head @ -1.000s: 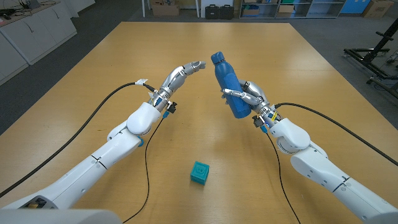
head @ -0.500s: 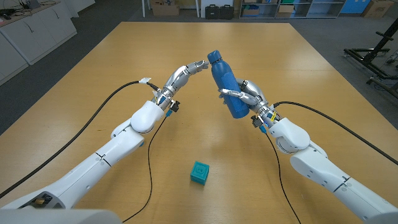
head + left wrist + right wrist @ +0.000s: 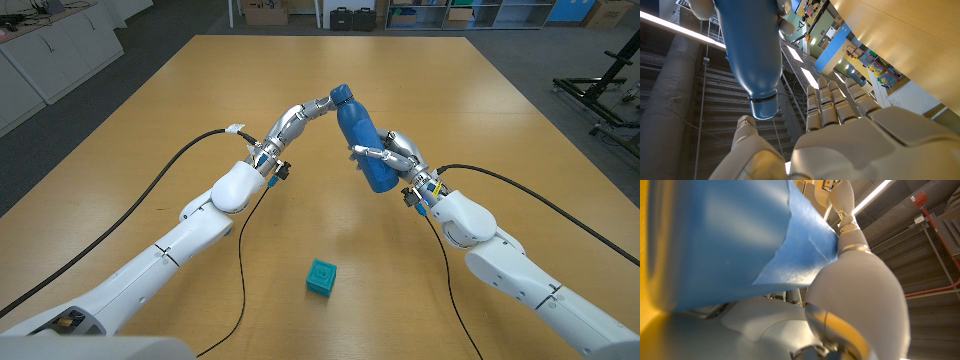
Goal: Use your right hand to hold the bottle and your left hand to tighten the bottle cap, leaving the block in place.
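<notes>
Right hand around tilted bottle, cap beside left hand

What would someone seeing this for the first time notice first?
Probably the blue bottle, held tilted above the middle of the wooden table by the right hand. The left hand reaches its fingertips to the bottle cap. A small teal block sits alone on the table nearer the robot.

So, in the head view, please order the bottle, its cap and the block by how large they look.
1. Bottle, clearly the largest.
2. Block.
3. Cap.
The block and cap look close in size, and the block is nearer the camera, so their order is unsure.
</notes>
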Motion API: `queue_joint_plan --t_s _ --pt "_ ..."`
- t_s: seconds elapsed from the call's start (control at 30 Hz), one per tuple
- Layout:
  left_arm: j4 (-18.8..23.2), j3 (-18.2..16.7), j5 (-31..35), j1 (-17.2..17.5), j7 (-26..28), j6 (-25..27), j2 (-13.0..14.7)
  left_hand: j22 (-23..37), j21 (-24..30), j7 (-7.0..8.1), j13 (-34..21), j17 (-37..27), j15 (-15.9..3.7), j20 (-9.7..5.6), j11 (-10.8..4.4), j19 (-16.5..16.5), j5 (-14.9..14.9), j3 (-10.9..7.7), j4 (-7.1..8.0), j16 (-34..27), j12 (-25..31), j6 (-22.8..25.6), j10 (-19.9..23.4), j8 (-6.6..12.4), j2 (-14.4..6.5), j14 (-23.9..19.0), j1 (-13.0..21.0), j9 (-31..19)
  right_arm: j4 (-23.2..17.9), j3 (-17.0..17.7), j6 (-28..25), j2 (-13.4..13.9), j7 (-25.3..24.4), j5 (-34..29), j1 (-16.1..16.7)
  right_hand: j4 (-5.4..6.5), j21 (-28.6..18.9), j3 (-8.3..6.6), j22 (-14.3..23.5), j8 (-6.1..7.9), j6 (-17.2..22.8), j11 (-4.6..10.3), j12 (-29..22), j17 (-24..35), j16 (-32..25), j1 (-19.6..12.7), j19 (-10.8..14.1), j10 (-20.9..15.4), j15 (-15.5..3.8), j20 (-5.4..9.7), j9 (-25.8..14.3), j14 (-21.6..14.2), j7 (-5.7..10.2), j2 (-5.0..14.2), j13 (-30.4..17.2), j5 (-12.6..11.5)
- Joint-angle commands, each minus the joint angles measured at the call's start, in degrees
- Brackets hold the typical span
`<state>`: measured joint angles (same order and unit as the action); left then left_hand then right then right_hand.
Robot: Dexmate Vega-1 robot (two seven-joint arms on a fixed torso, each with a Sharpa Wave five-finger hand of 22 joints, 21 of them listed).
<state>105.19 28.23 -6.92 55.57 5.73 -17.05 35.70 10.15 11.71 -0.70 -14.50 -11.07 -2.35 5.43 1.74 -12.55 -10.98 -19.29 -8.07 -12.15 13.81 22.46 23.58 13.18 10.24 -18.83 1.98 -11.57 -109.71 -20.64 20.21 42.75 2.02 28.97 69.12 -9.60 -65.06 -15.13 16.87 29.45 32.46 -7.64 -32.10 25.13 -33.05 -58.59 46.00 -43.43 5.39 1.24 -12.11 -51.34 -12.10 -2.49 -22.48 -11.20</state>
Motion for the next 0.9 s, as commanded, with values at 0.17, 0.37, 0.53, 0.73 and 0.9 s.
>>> queue_joint_plan --t_s 0.17,0.37,0.53,0.73,0.9 --pt "-0.53 1.00 -0.27 -0.94 -0.74 0.99 -0.46 0.09 0.10 0.02 -0.19 -0.17 -0.11 0.05 0.11 -0.28 0.01 0.31 0.00 -0.21 0.31 0.42 0.44 0.57 -0.21 -0.39 -0.72 -0.24 -2.75 0.83 3.56 0.99 1.50 0.34 1.91 2.54 -0.46 -8.49 0.01 0.27 18.21 14.56 0.07 0.20 -0.15 -11.37 3.80 -14.76 -17.37 11.67 -0.23 -12.82 14.77 11.95 -0.25 0.11" --pt "-0.77 1.40 -0.27 -1.40 -1.01 1.26 -0.65 0.09 0.07 -0.06 -0.20 -0.16 -0.11 0.08 0.10 -0.31 -0.01 0.39 0.02 -0.15 0.30 0.46 0.44 0.56 -0.33 -0.30 -0.72 -0.24 -4.35 1.74 6.16 1.81 3.88 2.44 2.99 2.53 -0.55 -8.52 -0.07 0.23 18.21 14.58 0.13 0.24 -0.11 -11.33 3.76 -14.82 -17.36 11.67 -0.23 -12.84 14.74 11.94 -0.27 0.11" --pt "-0.99 1.64 -0.40 -1.81 -1.32 1.41 -0.73 0.09 0.08 -0.06 -0.20 -0.16 -0.18 0.17 0.06 -0.38 -0.03 0.42 0.02 -0.16 0.30 0.47 0.46 0.56 -0.40 -0.36 -0.70 -0.25 -5.27 1.78 7.49 2.49 6.52 4.50 3.36 2.51 -0.63 -8.57 -0.13 0.21 18.24 14.59 0.12 0.27 -0.10 -11.33 3.73 -14.93 -17.39 11.67 -0.24 -12.89 14.82 11.97 -0.35 0.10" --pt "-1.15 1.65 -0.75 -1.99 -1.46 1.48 -0.73 0.09 0.04 -0.15 -0.20 -0.16 -0.16 0.28 0.12 -0.38 -0.05 0.46 0.02 -0.14 0.30 0.46 0.49 0.54 -0.50 -0.37 -0.67 -0.25 -6.09 2.58 8.19 2.96 7.05 5.51 4.39 2.48 -0.74 -8.62 -0.20 0.19 18.27 14.54 0.17 0.32 -0.09 -11.35 3.76 -14.92 -17.43 11.67 -0.24 -12.93 14.79 11.98 -0.39 0.10" --pt "-1.07 1.40 -1.05 -1.51 -1.20 1.24 -0.55 0.09 0.02 -0.17 -0.21 -0.15 -0.15 0.31 0.20 -0.37 -0.06 0.49 0.03 -0.14 0.27 0.41 0.45 0.51 -0.58 -0.39 -0.65 -0.26 -5.77 3.40 5.95 2.73 3.69 3.63 4.87 2.43 -0.83 -8.65 -0.28 0.15 18.27 14.59 0.25 0.36 -0.06 -11.34 3.74 -14.93 -17.42 11.68 -0.25 -12.97 14.87 11.94 -0.41 0.10"
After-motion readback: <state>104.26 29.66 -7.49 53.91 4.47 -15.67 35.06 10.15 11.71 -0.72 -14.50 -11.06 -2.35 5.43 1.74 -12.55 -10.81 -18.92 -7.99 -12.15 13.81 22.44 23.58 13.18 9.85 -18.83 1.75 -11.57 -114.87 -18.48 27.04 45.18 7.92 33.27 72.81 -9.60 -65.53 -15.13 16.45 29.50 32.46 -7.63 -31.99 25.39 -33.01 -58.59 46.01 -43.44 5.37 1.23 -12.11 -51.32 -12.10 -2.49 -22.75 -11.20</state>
